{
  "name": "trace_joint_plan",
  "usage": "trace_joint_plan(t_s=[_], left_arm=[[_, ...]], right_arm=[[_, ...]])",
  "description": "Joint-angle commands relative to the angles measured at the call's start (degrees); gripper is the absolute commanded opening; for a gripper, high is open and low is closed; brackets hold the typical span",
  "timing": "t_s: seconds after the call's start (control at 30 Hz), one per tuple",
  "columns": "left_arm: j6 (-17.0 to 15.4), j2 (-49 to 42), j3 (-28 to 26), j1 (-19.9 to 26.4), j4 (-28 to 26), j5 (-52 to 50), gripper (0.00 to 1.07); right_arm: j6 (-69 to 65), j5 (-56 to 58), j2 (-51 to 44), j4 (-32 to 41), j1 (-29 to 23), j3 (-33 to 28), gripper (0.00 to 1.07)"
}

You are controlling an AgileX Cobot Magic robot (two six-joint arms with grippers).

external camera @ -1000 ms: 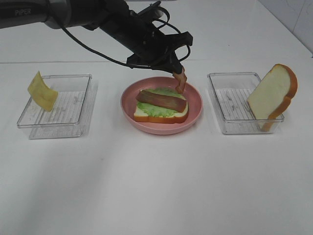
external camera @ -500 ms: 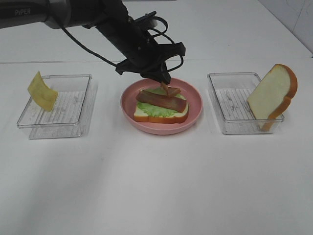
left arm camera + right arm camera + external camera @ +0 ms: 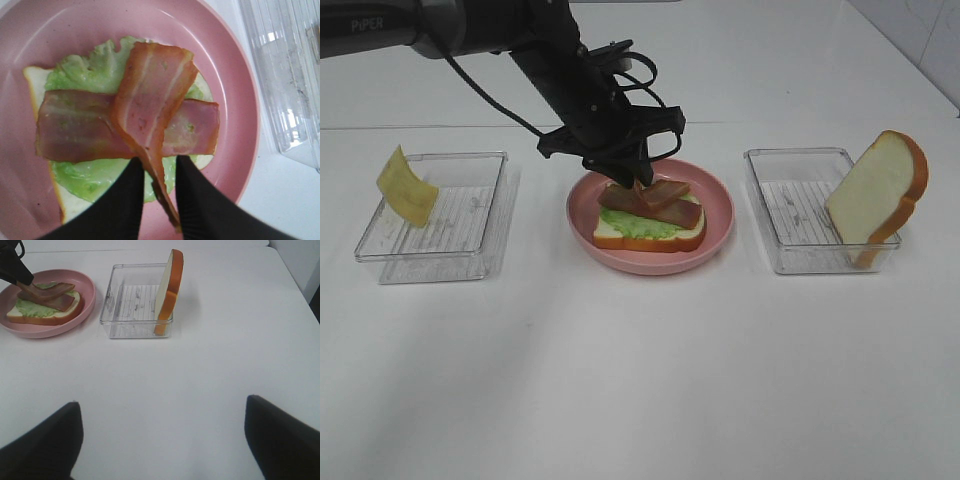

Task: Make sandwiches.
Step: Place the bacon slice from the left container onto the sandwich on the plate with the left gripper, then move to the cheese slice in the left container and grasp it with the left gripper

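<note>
Straddling bacon strip [image 3: 150, 95], hand [image 3: 160, 165] barely parted.

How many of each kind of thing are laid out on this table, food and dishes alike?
Bread slices: 2
Bacon strips: 2
Lettuce leaves: 1
Cheese squares: 1
Pink plates: 1
Clear trays: 2
Total: 9
</note>
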State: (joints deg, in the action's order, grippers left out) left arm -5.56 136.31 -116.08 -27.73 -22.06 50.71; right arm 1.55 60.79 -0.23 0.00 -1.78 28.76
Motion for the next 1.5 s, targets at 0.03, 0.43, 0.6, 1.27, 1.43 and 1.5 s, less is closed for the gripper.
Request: trace_joint_plan(t_s=[0.03, 0.43, 0.6, 1.27, 1.43, 1.5], left_arm=[[-1.15, -0.57, -0.4, -0.4, 1.72, 0.0, 0.58], [-1.72, -6.65, -0.46, -0.4, 5.1, 9.28, 1.02], [-1.72, -10.2, -0.46, 0.46, 7.79, 19.42, 1.02], [0.92, -19.54, 7.62, 21.26, 20.51, 22.46, 1.02], [2.23, -16.79, 7.62, 24.06, 21.08, 21.54, 1.01], [2.23, -15.53, 7.56, 24.12, 21.49, 20.23, 1.0]], right_arm=[[0.52, -0.63, -1.2, 0.0, 0.0, -0.06, 0.85], [0.52, -0.63, -1.2, 0.0, 0.0, -0.06, 0.85], [0.52, -0.63, -1.2, 0.0, 0.0, -0.06, 0.85], [0.52, -0.63, -1.2, 0.0, 0.0, -0.06, 0.85], [0.52, -0.63, -1.2, 0.0, 0.0, -0.06, 0.85], [0.52, -0.63, -1.2, 0.0, 0.0, -0.06, 0.85]])
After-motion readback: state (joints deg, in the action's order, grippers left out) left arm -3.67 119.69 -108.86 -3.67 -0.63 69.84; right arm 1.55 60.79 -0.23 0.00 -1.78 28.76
